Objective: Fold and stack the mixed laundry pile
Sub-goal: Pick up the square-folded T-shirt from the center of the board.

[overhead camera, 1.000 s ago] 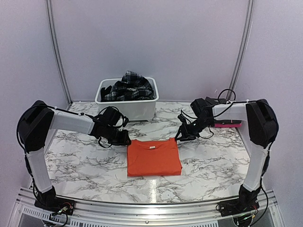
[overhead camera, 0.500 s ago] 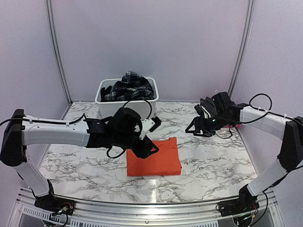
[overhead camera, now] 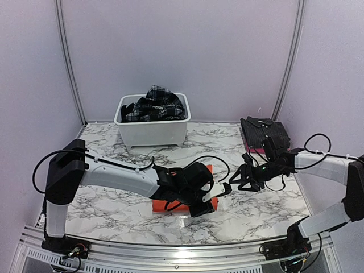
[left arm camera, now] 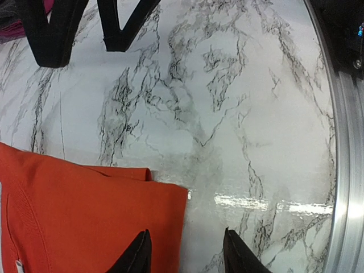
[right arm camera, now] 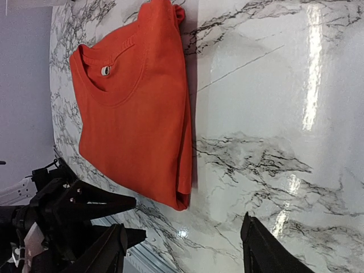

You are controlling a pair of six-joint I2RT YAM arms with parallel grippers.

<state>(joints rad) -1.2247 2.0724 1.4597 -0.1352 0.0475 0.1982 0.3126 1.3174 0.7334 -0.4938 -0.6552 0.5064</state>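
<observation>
The folded orange T-shirt (overhead camera: 164, 206) lies flat on the marble table, mostly hidden in the top view under my left arm. It shows fully in the right wrist view (right arm camera: 133, 108), neckline up. My left gripper (overhead camera: 219, 193) hovers open at the shirt's front right corner, with one fingertip over the orange T-shirt (left arm camera: 85, 216) and the other over bare marble. My right gripper (overhead camera: 235, 181) is open just right of the shirt and holds nothing. The plaid skirt (overhead camera: 157, 102) is heaped in the white tub (overhead camera: 152, 134).
A dark folded stack (overhead camera: 264, 132) with something pink under it lies at the back right of the table. The aluminium rail (left arm camera: 344, 170) runs along the table's front edge close to my left gripper. My right gripper's fingers (left arm camera: 54, 28) show in the left wrist view.
Both grippers have opened and left the shirt's far corners. My left arm swung right across the shirt to its front right corner. My right gripper came forward and higher beside it.
</observation>
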